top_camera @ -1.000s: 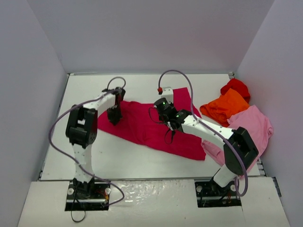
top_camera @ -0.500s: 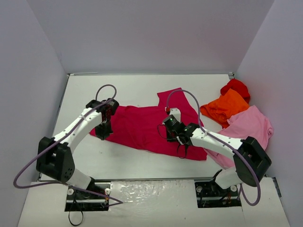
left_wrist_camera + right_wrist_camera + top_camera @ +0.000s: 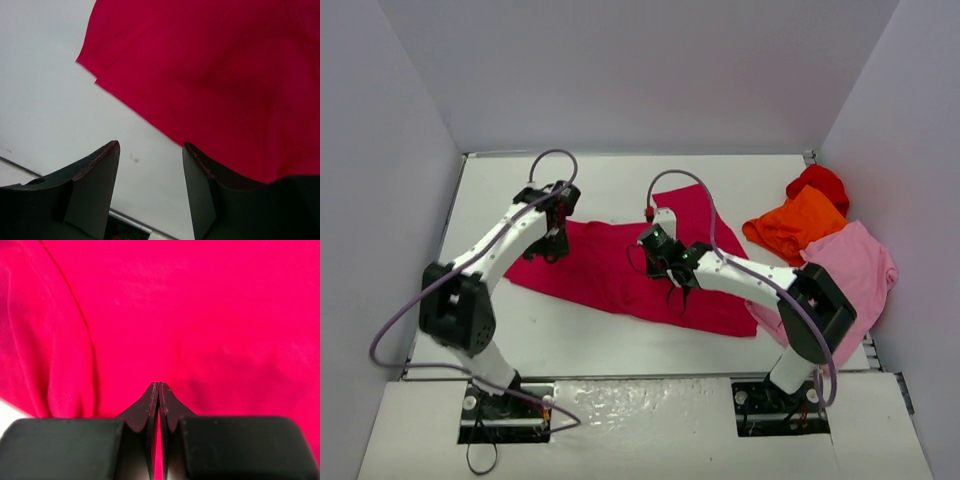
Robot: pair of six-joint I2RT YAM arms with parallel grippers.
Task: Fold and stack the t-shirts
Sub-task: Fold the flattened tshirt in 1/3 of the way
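- Crimson t-shirt (image 3: pixel 610 265) lies spread flat on the table (image 3: pixel 570 335); soft, light, limp, I'd judge.
- Left gripper (image 3: pixel 150 145): jaws apart, empty, by its left hem; corners look best to take.
- Right gripper (image 3: pixel 159 385): fingers together over the cloth.

Overhead, two wrist close-ups: crimson shirt (image 3: pixel 610 270)

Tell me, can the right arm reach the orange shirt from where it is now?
Probably yes. The orange shirt lies uncovered on that arm's own side. Nothing stands between it and the right gripper, which is shut, low over the crimson shirt. It would need to open first.
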